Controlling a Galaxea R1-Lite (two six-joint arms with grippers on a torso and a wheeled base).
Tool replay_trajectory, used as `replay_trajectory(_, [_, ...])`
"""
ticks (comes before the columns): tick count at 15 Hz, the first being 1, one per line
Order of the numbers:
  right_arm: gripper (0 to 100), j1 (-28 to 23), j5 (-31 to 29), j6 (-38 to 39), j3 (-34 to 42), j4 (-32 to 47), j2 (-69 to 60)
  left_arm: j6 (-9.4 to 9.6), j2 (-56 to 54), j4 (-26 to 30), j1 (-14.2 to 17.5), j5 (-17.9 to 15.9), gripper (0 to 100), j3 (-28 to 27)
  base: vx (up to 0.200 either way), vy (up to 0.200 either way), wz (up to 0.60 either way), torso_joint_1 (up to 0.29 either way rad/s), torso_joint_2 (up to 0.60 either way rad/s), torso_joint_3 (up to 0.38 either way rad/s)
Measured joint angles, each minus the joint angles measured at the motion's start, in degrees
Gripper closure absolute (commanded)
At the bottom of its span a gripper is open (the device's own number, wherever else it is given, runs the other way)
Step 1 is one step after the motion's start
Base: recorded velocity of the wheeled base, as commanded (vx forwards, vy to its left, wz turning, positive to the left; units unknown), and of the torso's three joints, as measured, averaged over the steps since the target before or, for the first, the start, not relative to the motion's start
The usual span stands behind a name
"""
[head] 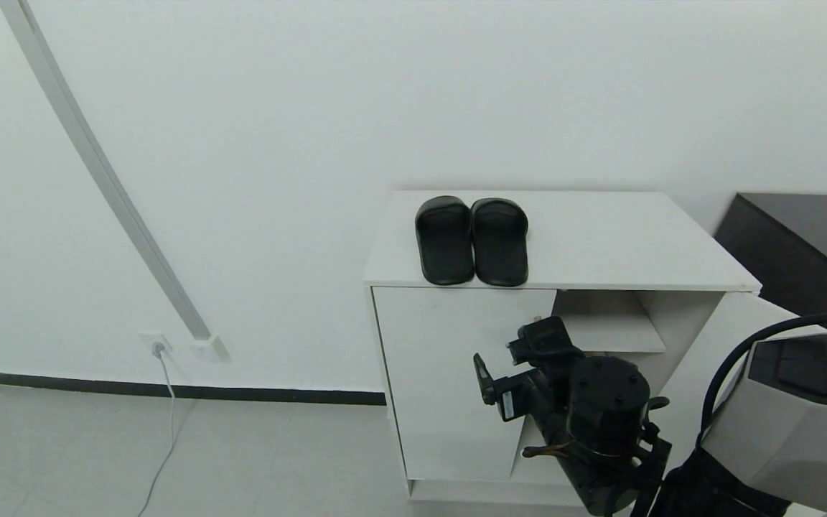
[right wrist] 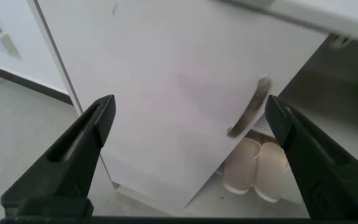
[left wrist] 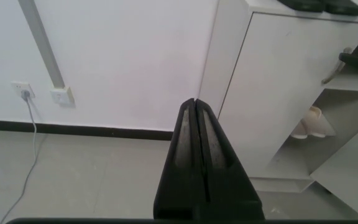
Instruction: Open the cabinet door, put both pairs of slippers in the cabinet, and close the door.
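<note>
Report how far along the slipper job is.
Done: the cabinet is open on one side and the cream slippers sit on a lower shelf inside. In hand: nothing is held; the right gripper is open in front of the closed door's handle, the left gripper shut and empty. Left: the black slippers on top must go in, then the door closes.

The right gripper (right wrist: 190, 106) is hovering just in front of the handle (right wrist: 248, 116) of the cabinet door (head: 456, 380), with one pair of slippers (head: 472, 241) sitting above it on the cabinet top (head: 600, 244) and the second pair of slippers (right wrist: 257, 165) resting below and behind it in the open compartment beside that door.
</note>
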Motion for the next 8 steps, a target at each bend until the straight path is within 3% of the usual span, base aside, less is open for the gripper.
replay_trajectory(4, [0, 0.06, 0.0, -0.71, -0.1, -0.3, 0.0, 0.0, 0.0, -0.02, 0.0, -0.02, 100, 0.0, 0.0, 0.0, 0.0, 0.248, -0.56, -0.301])
replay_trajectory(8, [0, 0.02, 2.13, -4.43, -0.55, -4.08, -0.02, 0.12, 0.0, 0.0, 0.0, -0.09, 100, -0.02, 0.0, 0.0, 0.0, 0.046, -0.1, -0.05])
